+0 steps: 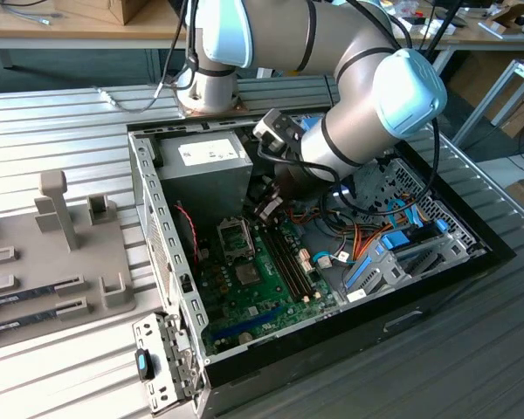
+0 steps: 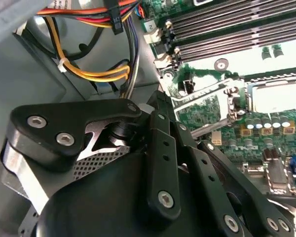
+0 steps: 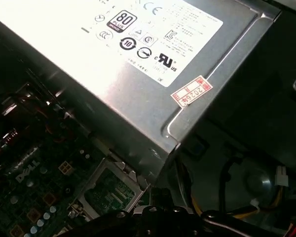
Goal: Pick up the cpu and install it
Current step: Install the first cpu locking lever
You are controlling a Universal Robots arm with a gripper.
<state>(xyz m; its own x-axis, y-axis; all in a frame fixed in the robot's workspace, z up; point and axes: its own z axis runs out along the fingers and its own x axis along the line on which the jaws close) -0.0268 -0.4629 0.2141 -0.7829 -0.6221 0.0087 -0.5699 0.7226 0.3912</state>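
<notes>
Reaching down into the open PC case (image 1: 157,218), arm bent over motherboard (image 1: 253,279); claw (image 1: 269,208) near socket (image 1: 236,237), shut and empty.

1. In the exterior view my gripper (image 1: 267,208) is a small dark shape inside the computer case (image 1: 170,253), too small to judge.
2. In the second wrist view my own linkage covers the motherboard (image 2: 212,106) below the socket frame (image 2: 222,96).
3. In the first wrist view the power supply (image 3: 138,74) runs past the edge.
</notes>
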